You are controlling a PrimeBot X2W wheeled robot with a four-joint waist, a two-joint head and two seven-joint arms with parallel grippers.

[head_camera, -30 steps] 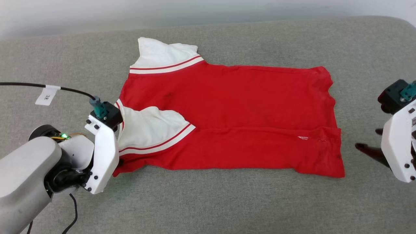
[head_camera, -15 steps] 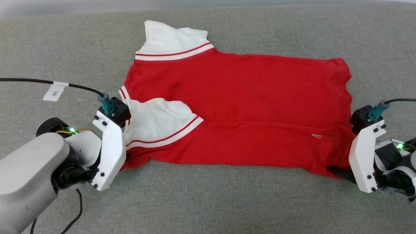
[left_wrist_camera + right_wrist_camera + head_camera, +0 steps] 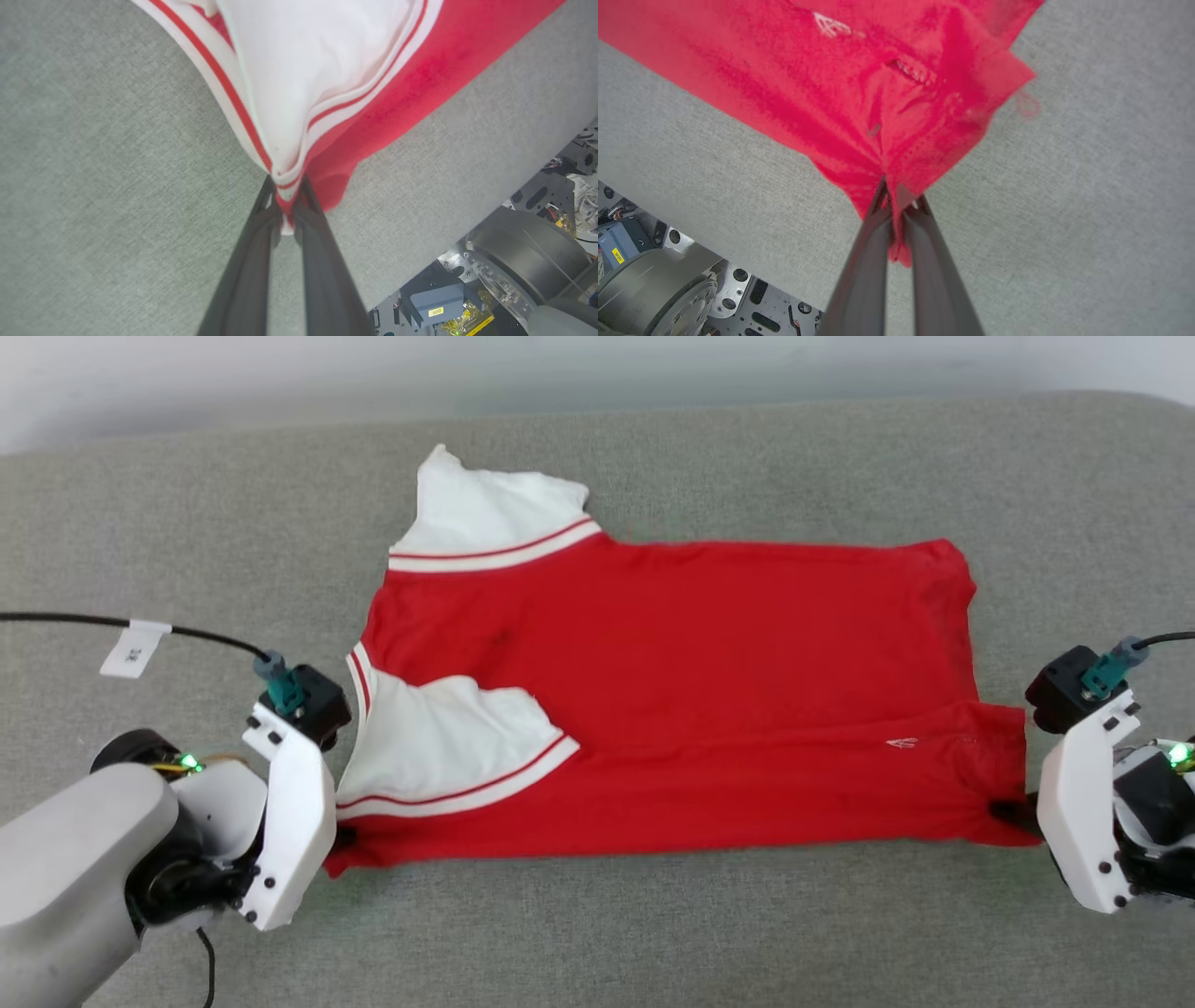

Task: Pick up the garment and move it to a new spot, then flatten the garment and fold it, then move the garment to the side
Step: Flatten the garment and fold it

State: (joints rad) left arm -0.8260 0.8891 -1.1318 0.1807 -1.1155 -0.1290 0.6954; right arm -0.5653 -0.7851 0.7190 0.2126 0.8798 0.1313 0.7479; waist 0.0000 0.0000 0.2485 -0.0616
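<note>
On the grey padded surface [image 3: 597,933], the garment [image 3: 672,691] lies spread about mid-way between the far and near edges, long axis left to right, plain red side up. The collar end faces the left edge and the hem faces the right edge. One white sleeve [image 3: 495,513] sticks out toward the far edge. The other sleeve [image 3: 448,742] is folded in over the red body at the near-left part. A small white mark [image 3: 901,743] sits on the red near the near-right corner of the shirt. My left gripper [image 3: 286,186] is clamped on the near-left corner. In the left wrist view the fingers pinch bunched striped trim and red cloth, and fabric pokes out between them. My right gripper [image 3: 896,191] is clenched on the near-right hem corner, red cloth gathered at the tips with a tab hanging between the fingers. The near edge of the shirt runs fairly straight between the two grips, low over the surface; I can't tell whether it touches. A black cable with a white tag [image 3: 135,649] runs in from the left edge to the left wrist. The robot base [image 3: 528,252] shows below the surface's near edge.
</note>
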